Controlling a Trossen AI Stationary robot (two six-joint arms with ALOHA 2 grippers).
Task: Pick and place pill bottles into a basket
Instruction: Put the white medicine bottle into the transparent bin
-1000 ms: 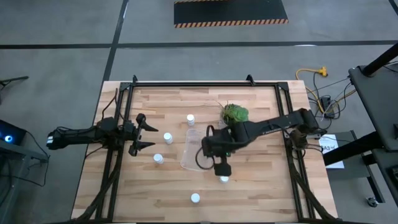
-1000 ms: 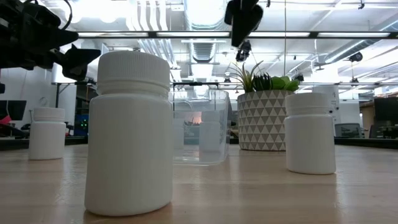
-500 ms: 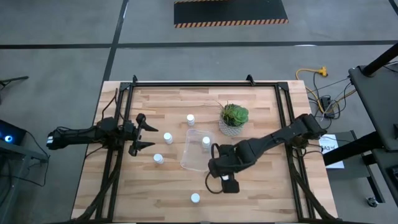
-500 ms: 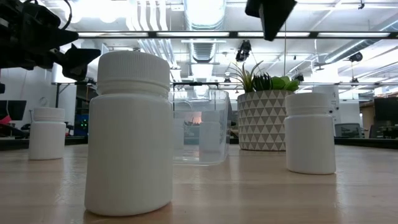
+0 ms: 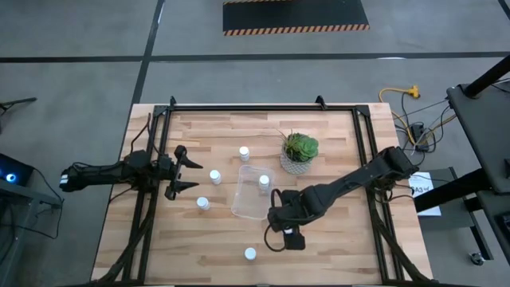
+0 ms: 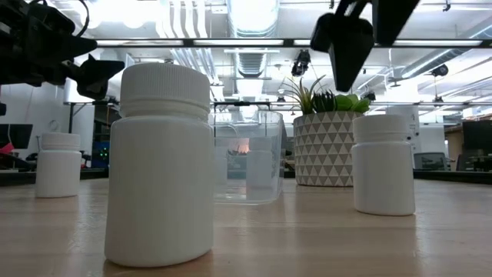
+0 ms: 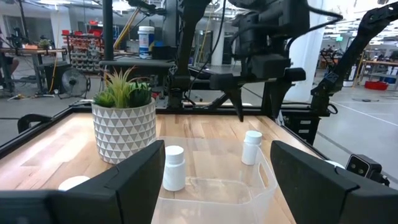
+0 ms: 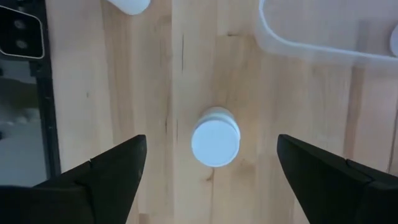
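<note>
High view: the right gripper (image 5: pixel 288 237) hangs w/ fingers wide apart and empty over a small white cylindrical pill bottle, which the arm hides here. The clear see-through plastic rectangular basket (image 5: pixel 249 206) lies just at 11 o'clock from it, and one white bottle (image 5: pixel 264 182) already stands inside. The left gripper (image 5: pixel 188 168) waits at the table's 9 o'clock side, also spread open and holding nothing. More loose bottles: (image 5: pixel 244 151), (image 5: pixel 215 176), (image 5: pixel 202 202), (image 5: pixel 250 253).

Low view: the right gripper (image 6: pixel 347 48) is above the table, not yet down; a grey patterned pot w/ green succulent (image 6: pixel 324 146) stands behind.

Left wrist view: the basket (image 7: pixel 211 186) is ahead, approx. 12 o'clock.

Right wrist view: the target bottle (image 8: pixel 215 138) stands upright on the wooden table (image 8: pixel 155 74), centred between the two dark fingers (image 8: pixel 106 171), not touched by either.

Step, as I judge: the approach for the pick. The next move needs a straight descent, then closing on the bottle's body.
</note>
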